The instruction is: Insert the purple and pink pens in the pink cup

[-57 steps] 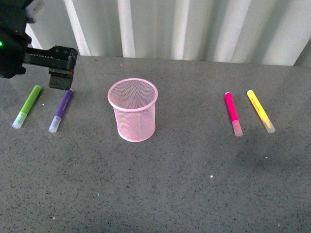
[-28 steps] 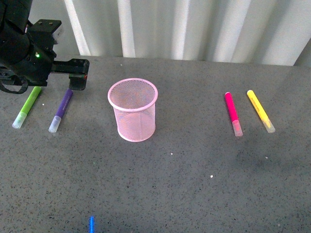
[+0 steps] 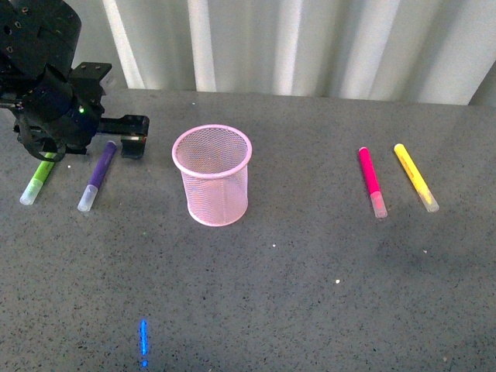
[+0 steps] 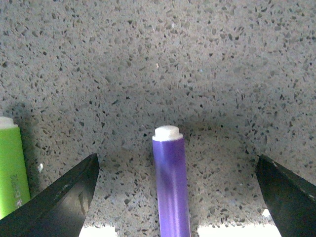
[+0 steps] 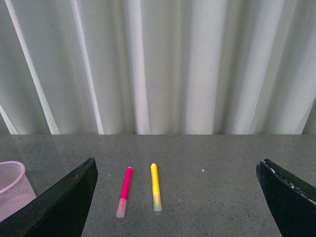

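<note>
The purple pen (image 3: 97, 177) lies on the grey table left of the pink cup (image 3: 213, 174), white end at the far side. My left gripper (image 3: 118, 141) hangs open over that far end. In the left wrist view the purple pen (image 4: 171, 182) runs between the two spread fingers (image 4: 64, 195), touching neither. The pink pen (image 3: 371, 182) lies right of the cup, clear cap towards me. My right gripper (image 5: 177, 202) is open and empty, out of the front view; its camera shows the pink pen (image 5: 124, 190) and part of the cup (image 5: 12, 185).
A lime-green marker (image 3: 36, 180) lies left of the purple pen, its far end under my left arm; it also shows in the left wrist view (image 4: 11, 168). A yellow marker (image 3: 415, 177) lies right of the pink pen. White corrugated wall behind the table.
My left arm has moved right and lowered, so the open gripper now sits over the purple pen's far end and the arm covers the green marker's far end. The pens and cup have not moved.
</note>
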Controlling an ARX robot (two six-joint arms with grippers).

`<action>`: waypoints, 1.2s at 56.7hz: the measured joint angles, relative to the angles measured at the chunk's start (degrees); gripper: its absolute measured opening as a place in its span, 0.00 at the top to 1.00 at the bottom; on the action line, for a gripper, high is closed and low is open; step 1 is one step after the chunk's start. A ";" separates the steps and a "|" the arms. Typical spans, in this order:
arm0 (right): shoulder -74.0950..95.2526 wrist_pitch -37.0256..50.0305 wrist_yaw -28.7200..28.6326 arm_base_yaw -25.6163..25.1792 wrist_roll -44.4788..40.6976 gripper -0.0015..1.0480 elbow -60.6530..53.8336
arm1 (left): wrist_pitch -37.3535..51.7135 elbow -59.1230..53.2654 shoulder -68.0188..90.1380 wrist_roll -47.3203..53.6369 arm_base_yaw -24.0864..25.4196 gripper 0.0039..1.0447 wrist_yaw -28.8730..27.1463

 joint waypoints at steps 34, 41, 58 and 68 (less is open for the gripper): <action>0.00 0.00 0.02 0.00 0.00 0.07 0.00 | -3.45 1.07 0.44 -0.24 -0.15 0.86 0.11; 0.00 0.00 0.02 0.00 0.00 0.07 0.00 | -3.43 0.50 -0.04 -0.76 -0.15 0.88 -0.07; 0.00 0.00 0.02 0.00 0.00 0.07 0.00 | -4.09 -1.09 -2.19 -5.33 0.37 0.88 0.31; 0.00 0.00 0.00 0.00 0.00 0.07 0.00 | 4.76 -5.03 -8.13 -7.80 0.42 0.88 1.92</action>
